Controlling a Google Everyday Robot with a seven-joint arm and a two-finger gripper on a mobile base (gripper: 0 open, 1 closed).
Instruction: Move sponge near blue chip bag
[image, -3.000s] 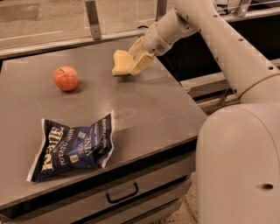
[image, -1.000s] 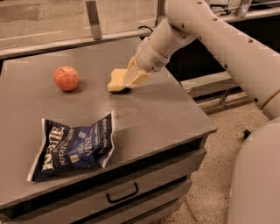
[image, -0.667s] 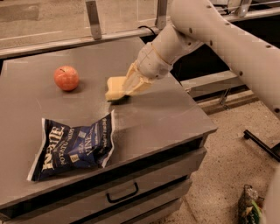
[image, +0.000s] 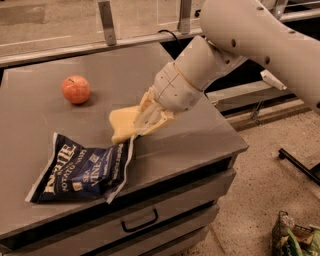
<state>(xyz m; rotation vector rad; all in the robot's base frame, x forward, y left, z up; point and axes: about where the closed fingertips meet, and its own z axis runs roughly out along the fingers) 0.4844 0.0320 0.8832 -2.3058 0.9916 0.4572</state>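
Observation:
The pale yellow sponge (image: 121, 124) is held in my gripper (image: 142, 121), whose fingers are closed around its right side. It hangs low over the grey table (image: 200, 132), just above the top right corner of the blue chip bag (image: 82, 169). The bag lies flat and crinkled at the front left of the table, white lettering up. My white arm reaches in from the upper right.
A round orange-red apple (image: 76, 89) sits at the back left of the table. A drawer with a dark handle (image: 140, 221) is under the tabletop. A metal rail (image: 107, 22) runs behind the table. Floor and a dark stand leg (image: 300, 165) are at right.
My gripper has carried the sponge from the back right of the table forward and left, down toward the chip bag's corner. The apple has not moved, but the bag has been nudged slightly.

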